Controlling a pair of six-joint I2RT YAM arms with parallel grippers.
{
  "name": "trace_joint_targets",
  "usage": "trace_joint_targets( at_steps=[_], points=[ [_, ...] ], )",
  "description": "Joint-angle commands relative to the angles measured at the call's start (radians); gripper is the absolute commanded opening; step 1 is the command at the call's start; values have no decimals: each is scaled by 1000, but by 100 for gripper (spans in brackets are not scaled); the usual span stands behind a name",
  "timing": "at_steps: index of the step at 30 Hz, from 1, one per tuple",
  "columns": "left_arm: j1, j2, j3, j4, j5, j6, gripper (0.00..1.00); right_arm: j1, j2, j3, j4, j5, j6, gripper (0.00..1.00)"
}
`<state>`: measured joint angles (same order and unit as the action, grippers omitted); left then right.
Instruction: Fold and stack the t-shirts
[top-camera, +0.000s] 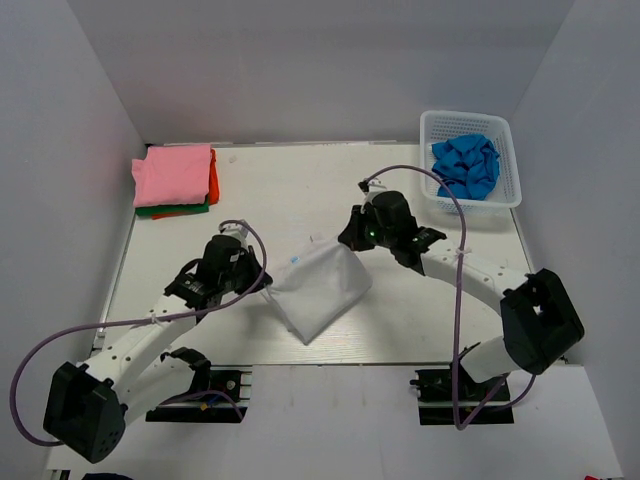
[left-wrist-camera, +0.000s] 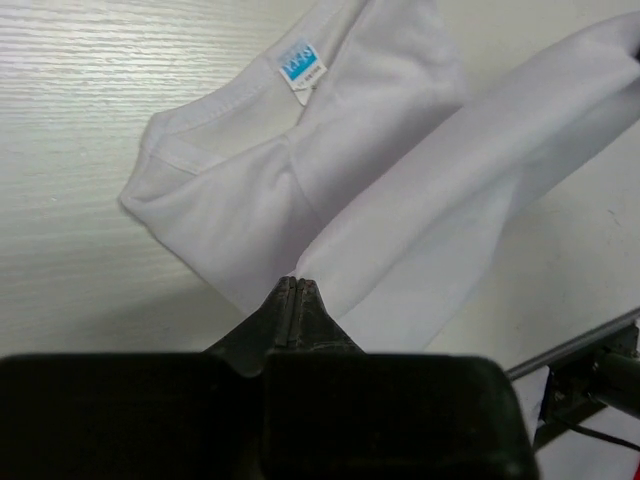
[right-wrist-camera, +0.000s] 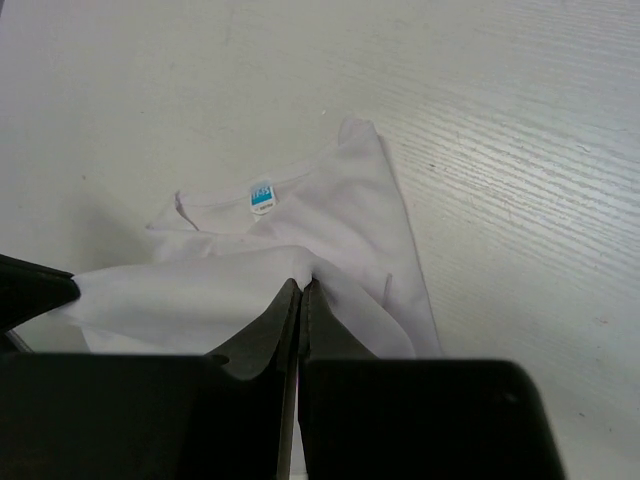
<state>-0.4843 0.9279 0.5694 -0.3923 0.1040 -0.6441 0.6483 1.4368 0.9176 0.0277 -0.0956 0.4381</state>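
White t-shirt (top-camera: 322, 285) bunched mid-table (blue neck label (left-wrist-camera: 301, 66) showing), left gripper (top-camera: 266, 287) pinched tight on its 9 o'clock edge, right gripper (top-camera: 350, 243) clamped on its 1 o'clock corner, pink t-shirt (top-camera: 175, 173) folded at 10 o'clock, blue t-shirt (top-camera: 466, 166) in basket (top-camera: 507, 196) at 2 o'clock.

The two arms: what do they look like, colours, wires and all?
Both the left arm and right arm have white tube-like links joined by chunky black joints. A purple-grey cable loops along each. The left tool and right tool are black, each with two tapered fingers. A small green light glows near the right wrist.
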Motion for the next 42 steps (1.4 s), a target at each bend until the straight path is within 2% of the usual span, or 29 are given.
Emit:
trace_joint_targets(
  at_steps=[1, 7, 9, 12, 14, 15, 17, 19, 20, 21, 22, 24, 25, 29, 30, 32, 33, 34, 36, 38, 42],
  points=[
    [12, 37, 26, 27, -118, -2, 0, -4, 48, 39, 54, 63, 10, 0],
    [36, 233, 35, 58, -390, -100, 0, -7, 263, 182, 104, 39, -32, 0],
    [36, 294, 64, 58, -420, -121, 0, -13, 384, 245, 137, 62, -45, 0],
    [47, 406, 110, 47, -481, -146, 0, -22, 569, 423, 2, 68, -68, 0],
    [58, 481, 151, 27, -494, -135, 2, -19, 603, 514, -26, 79, -73, 4],
    [58, 503, 177, 8, -510, -135, 19, -22, 625, 527, -26, 68, -84, 8],
    [58, 519, 247, -29, -533, -144, 40, -22, 619, 538, -26, 69, -85, 23],
    [58, 509, 280, -29, -533, -135, 57, -19, 593, 538, -25, 63, -101, 37],
    [58, 499, 294, -39, -549, -135, 63, -21, 576, 541, -26, 57, -105, 49],
    [58, 488, 323, -57, -549, -125, 74, -19, 568, 544, -26, 54, -117, 54],
    [58, 465, 339, -69, -558, -115, 98, -19, 547, 544, -58, 57, -122, 61],
    [58, 440, 372, -101, -558, -102, 100, -19, 511, 537, -78, 68, -131, 82],
    [58, 430, 382, -112, -543, -83, 100, -18, 469, 532, -97, 86, -133, 90],
    [38, 370, 396, -148, -423, -74, 100, -12, 361, 434, -94, 68, -134, 90],
    [38, 332, 374, -135, -317, -65, 100, -12, 343, 387, -88, 63, -115, 90],
    [38, 289, 327, 7, -142, -16, 100, -15, 262, 282, -45, 31, -99, 90],
    [29, 266, 255, 79, 48, -15, 100, -16, 231, 256, -41, -10, -84, 90],
    [29, 237, 213, 251, 153, -2, 100, -18, 218, 210, 25, -42, -84, 90],
    [17, 236, 121, 398, 399, -2, 100, -19, 211, 158, 69, -105, -70, 90],
    [-8, 281, 109, 476, 469, -12, 100, -21, 226, 147, 63, -130, -35, 90],
    [-62, 440, 80, 515, 499, -22, 100, -21, 281, 110, 112, -210, -4, 90]
  ],
)
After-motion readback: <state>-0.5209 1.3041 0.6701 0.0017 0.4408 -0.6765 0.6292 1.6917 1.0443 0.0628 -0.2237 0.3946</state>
